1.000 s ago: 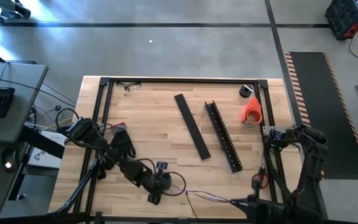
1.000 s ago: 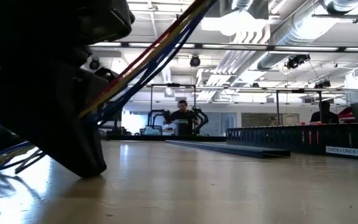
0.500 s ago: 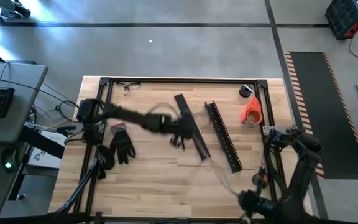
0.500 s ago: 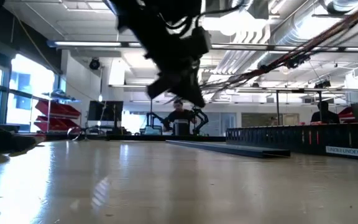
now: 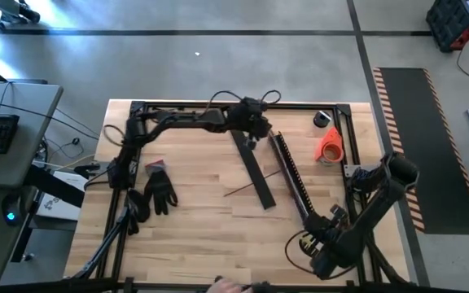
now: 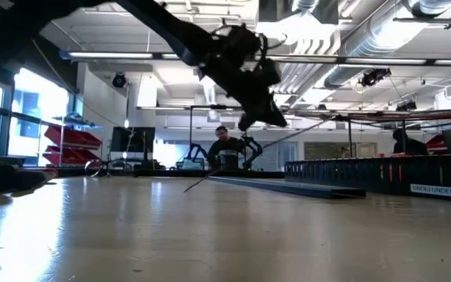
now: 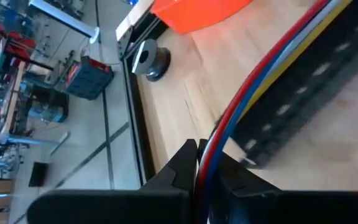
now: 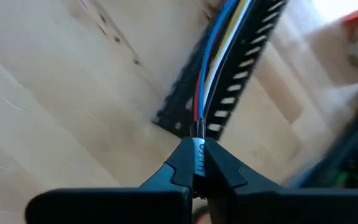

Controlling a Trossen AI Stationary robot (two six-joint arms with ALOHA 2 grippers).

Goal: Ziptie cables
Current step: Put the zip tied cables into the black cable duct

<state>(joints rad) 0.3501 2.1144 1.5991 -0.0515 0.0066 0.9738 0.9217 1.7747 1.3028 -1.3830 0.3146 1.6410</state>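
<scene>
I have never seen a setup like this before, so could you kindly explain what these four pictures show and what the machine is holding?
It is a robot with two dark arms at a wooden table. One picture looks straight down, one looks level across the tabletop, and two come from cameras on the wrists. The left gripper, at the far edge, and the right gripper, near the front, are each shut on one end of the cables, stretched over a black slotted channel bar. Also lying there: a flat black strip, black gloves and an orange object.

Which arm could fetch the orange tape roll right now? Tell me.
Probably neither: the left tool and right tool are both shut on the cables, stretched over the slotted channel. The roll itself sits unobstructed.
</scene>
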